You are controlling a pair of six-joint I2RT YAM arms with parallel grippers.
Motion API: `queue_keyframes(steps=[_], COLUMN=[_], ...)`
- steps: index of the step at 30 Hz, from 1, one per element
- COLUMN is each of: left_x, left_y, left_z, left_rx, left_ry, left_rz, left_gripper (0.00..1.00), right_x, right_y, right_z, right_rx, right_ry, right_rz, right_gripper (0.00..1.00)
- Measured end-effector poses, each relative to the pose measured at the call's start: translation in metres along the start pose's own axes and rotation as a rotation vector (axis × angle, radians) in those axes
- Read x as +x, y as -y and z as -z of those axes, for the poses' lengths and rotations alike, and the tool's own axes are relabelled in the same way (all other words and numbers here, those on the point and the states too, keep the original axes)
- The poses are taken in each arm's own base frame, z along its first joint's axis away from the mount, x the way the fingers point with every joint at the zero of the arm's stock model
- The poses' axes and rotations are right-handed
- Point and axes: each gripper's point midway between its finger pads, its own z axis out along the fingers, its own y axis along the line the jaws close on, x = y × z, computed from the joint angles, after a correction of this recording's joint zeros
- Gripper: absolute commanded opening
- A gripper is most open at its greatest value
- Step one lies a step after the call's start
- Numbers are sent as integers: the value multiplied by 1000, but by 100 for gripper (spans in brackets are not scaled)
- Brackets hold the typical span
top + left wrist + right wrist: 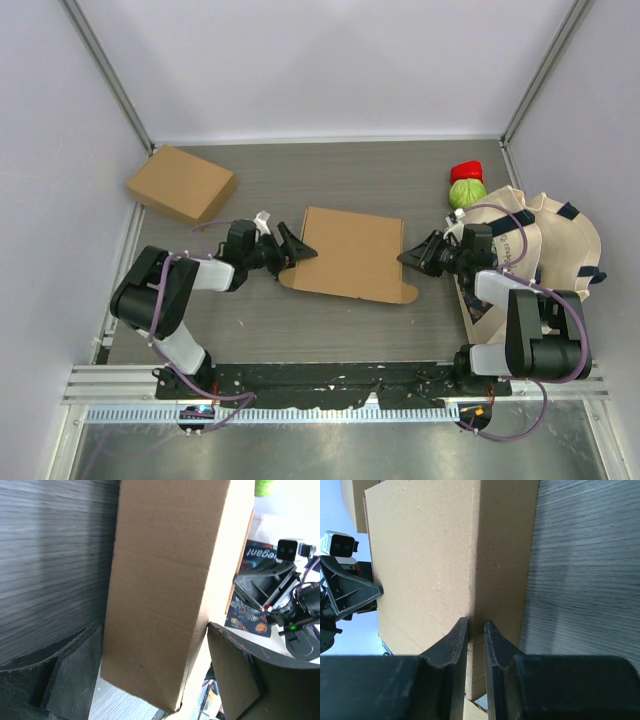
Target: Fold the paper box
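Observation:
The paper box [350, 252] is a brown cardboard box with raised side walls lying mid-table, with a small tab at its near right corner. My left gripper [292, 250] is at its left edge and stands open. In the left wrist view the box [160, 590] runs between the two wide-apart fingers [75, 670], and the left gripper [152, 630] does not clamp it. My right gripper [405, 260] is at the box's right edge. In the right wrist view the right gripper [476, 622] is shut on a thin edge of the box [430, 555], with cardboard showing between the narrow jaws.
A second, assembled brown box [181, 184] sits at the back left corner. A green ball with a red piece [466, 186] lies at the back right. A cream tote bag [545, 235] covers the right side under my right arm. Walls enclose the table.

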Motion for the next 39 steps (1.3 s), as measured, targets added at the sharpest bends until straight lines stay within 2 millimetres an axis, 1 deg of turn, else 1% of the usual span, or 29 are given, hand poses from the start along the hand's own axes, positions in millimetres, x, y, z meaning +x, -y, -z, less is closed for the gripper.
queue_keyframes(steps=[1, 3, 4, 7, 11, 12, 14, 15, 16, 17, 18, 19, 20, 21, 22, 23, 24, 25, 26, 27, 29, 31, 32, 33, 34, 35, 36, 38, 39], left_x=[3, 8, 8, 4, 9, 10, 12, 12, 14, 15, 14, 13, 13, 13, 13, 14, 16, 17, 19, 22, 27, 31, 32, 33, 32, 32, 32, 36, 39], left_y=[3, 8, 11, 21, 24, 26, 30, 32, 34, 36, 40, 45, 51, 57, 63, 68, 71, 74, 75, 75, 72, 69, 67, 65, 64, 62, 59, 52, 47], left_z=[-2, -6, -6, -6, -3, -1, 4, 7, 11, 14, 19, 25, 31, 38, 44, 49, 54, 58, 61, 64, 70, 77, 82, 86, 90, 94, 98, 102, 103], left_rx=[9, 27, 38, 75, 80, 84, 86, 87, 86, 87, 93, 103, 115, 125, 132, 136, 132, 125, 118, 106, 70, 33, 16, -1, -12, -26, -42, -90, -119], left_ry=[-8, -21, -22, -5, -15, -22, -31, -38, -53, -62, -67, -69, -72, -73, -75, -79, -85, -92, -100, -110, -124, -133, -131, -129, -124, -118, -116, -122, -129], left_rz=[1, 6, 13, 33, 74, 84, 107, 120, 140, 159, 183, 196, 208, 213, 220, 225, 241, 263, 285, 315, 376, 442, 477, 513, 541, 576, 607, 668, 698], left_gripper=[73, 63, 55, 44, 34, 33, 29, 29, 30, 31, 31, 31, 31, 31, 28, 27, 26, 26, 26, 26, 26, 29, 29, 28, 28, 28, 24, 21, 18], right_x=[0, -2, -5, -10, -10, -9, -6, -3, 0, 1, 0, -2, -7, -14, -20, -23, -20, -13, 4, 18, 49, 63, 67, 76, 86, 95, 106, 122, 127], right_y=[0, 1, 2, 4, -2, -4, -11, -16, -22, -31, -41, -51, -68, -88, -110, -132, -159, -185, -212, -233, -263, -280, -285, -287, -285, -278, -269, -257, -255], right_z=[0, 0, 1, 1, 2, 2, 4, 7, 11, 16, 23, 29, 36, 43, 49, 53, 58, 63, 67, 72, 72, 67, 63, 55, 45, 37, 32, 31, 32], right_rx=[-1, 1, 5, 11, 42, 56, 105, 125, 146, 161, 174, 182, 178, 164, 138, 100, 50, -15, -96, -154, -242, -273, -278, -277, -267, -252, -241, -234, -239], right_ry=[0, 9, 21, 42, 63, 65, 74, 70, 64, 64, 64, 63, 72, 91, 115, 133, 154, 163, 151, 141, 79, 35, 22, -9, -46, -86, -135, -207, -225], right_rz=[0, 1, 2, 9, 47, 57, 98, 124, 153, 184, 225, 268, 328, 395, 463, 521, 601, 683, 767, 841, 976, 1084, 1122, 1173, 1217, 1258, 1296, 1359, 1384], right_gripper=[7, 10, 11, 17, 25, 36, 47, 59, 64, 66, 71, 73, 73, 74, 76, 77, 80, 80, 81, 81, 82, 83, 84, 85, 85, 85, 85, 85, 85])
